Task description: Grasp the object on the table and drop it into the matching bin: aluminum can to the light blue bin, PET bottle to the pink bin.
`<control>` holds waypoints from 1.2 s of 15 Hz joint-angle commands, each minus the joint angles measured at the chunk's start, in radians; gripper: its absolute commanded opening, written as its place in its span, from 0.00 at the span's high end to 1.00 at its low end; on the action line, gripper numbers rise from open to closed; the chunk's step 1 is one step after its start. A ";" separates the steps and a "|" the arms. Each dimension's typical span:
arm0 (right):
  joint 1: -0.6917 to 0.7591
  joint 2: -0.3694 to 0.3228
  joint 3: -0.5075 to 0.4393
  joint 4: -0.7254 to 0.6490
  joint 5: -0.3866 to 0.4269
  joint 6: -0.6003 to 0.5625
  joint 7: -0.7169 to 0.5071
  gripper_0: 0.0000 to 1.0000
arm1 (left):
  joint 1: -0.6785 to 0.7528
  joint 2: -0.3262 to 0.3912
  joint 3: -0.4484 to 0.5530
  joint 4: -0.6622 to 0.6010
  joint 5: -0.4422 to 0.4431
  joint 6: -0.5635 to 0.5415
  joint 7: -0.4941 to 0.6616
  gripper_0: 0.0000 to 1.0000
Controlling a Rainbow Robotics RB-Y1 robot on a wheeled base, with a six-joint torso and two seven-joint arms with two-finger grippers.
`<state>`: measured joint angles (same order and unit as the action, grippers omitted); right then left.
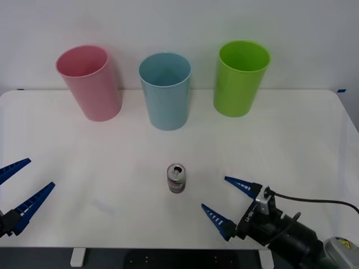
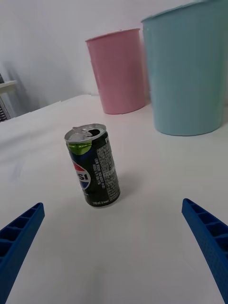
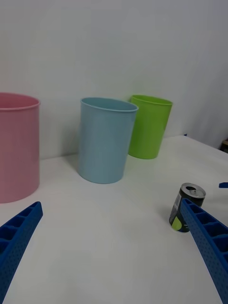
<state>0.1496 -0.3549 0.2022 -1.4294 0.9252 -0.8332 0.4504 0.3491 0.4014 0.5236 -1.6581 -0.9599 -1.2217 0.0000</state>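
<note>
Three tall cups stand in a row along the far side of the table (image 1: 314, 145): the pink bin (image 1: 90, 83) on the left, the light blue bin (image 1: 165, 91) in the middle, and a green bin (image 1: 240, 78) on the right. From the front, what shows of each bin's inside is bare wall, though the bottoms are hard to make out, so I would not swear to it.

The can (image 1: 176, 178) stands upright on the table, its long axis vertical and its shiny silver top facing up. The mouth is open and the pull-tab lies on the lid. Its side is dark, with a red and blue round logo, a patch of green near the top, and a block of small white print. It looks undented.

The right gripper (image 1: 229, 201) sits low near the table's front edge, its blue ribbed fingers (image 2: 19, 237) spread wide and pointing toward the can. The can stands just beyond the fingertips, a little ahead of the gap between them, touching neither, with the light blue and pink bins well beyond it.

The left gripper (image 1: 21, 186) hangs at the table's left front corner, fingers also spread wide, holding nothing. From its wrist view the can sits just past one fingertip, off to that side, well apart from the other finger.
</note>
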 commanded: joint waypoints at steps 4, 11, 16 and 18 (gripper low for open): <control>-0.044 0.044 0.072 0.001 0.009 0.129 0.054 0.00 | 0.000 0.000 0.000 0.000 0.000 0.000 0.000 0.00; -0.099 0.096 0.140 0.001 0.058 0.269 0.106 0.00 | 0.000 0.000 0.000 0.000 0.000 0.000 0.000 0.00; -0.167 0.129 0.169 0.087 0.058 0.287 0.119 0.00 | 0.000 0.000 0.000 0.000 0.000 0.000 0.000 0.00; -0.197 0.152 0.169 0.130 0.067 0.289 0.125 0.00 | 0.000 0.000 0.000 0.000 0.000 0.000 0.000 0.00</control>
<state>-0.0357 -0.2113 0.3711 -1.3172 0.9880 -0.5452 0.5736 0.3491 0.4014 0.5236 -1.6581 -0.9599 -1.2217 0.0000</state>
